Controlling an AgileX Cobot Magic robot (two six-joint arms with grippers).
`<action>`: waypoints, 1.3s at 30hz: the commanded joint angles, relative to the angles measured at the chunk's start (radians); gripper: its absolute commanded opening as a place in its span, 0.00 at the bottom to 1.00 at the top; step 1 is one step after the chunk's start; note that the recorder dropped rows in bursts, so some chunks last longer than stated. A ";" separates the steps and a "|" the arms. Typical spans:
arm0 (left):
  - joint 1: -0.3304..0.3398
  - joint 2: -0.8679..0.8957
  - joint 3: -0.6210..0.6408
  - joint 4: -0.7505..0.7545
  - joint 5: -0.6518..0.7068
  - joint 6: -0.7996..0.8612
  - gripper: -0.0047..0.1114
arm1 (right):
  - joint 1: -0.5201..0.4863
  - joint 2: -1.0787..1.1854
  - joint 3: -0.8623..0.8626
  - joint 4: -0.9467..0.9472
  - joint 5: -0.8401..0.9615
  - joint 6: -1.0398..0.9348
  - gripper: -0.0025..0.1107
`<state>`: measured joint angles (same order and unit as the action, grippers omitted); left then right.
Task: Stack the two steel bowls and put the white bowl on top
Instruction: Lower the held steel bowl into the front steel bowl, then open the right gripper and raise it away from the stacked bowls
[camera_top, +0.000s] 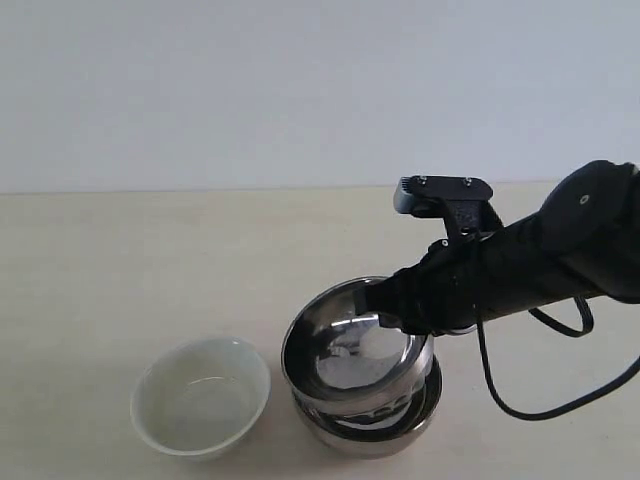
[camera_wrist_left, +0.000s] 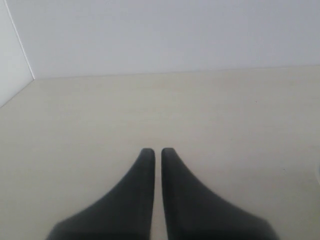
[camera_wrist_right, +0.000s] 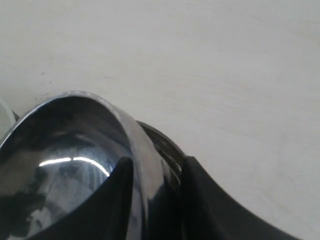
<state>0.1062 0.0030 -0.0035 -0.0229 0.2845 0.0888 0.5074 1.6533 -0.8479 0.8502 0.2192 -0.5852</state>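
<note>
The pale table (camera_top: 100, 270) runs back to a plain white wall (camera_top: 300, 90). The left and far parts of the tabletop lie bare, giving open room there. All three bowls are grouped toward the front.

My right gripper (camera_top: 400, 315) reaches in from the right side and is clamped on the rim of the upper steel bowl (camera_top: 335, 355). In the right wrist view, one finger (camera_wrist_right: 117, 190) sits inside the wall and the other finger (camera_wrist_right: 200, 195) outside it. That bowl is tilted, with the gripped side raised. It sits in the mouth of the lower steel bowl (camera_top: 370, 438), which stands upright on the table. I cannot tell whether the two are fully nested.

The white bowl (camera_top: 200, 395) stands upright just to the left of the stack, close to it but not touching. It is away from my fingers.

A black cable (camera_top: 540, 405) loops over the table under my right arm.

My left gripper (camera_wrist_left: 157, 152) is over bare table. Its fingers are drawn together with only a thin slit between them, and they hold nothing.
</note>
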 joint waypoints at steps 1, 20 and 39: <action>0.001 -0.003 0.003 -0.003 0.000 -0.011 0.08 | 0.002 0.016 -0.002 0.003 0.000 -0.022 0.02; 0.001 -0.003 0.003 -0.003 0.000 -0.011 0.08 | 0.002 0.016 -0.002 0.003 0.006 -0.045 0.27; 0.001 -0.003 0.003 -0.003 0.000 -0.011 0.08 | 0.002 -0.074 -0.077 0.001 0.039 -0.088 0.52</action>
<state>0.1062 0.0030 -0.0035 -0.0229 0.2845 0.0888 0.5074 1.6195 -0.9153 0.8541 0.2758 -0.6547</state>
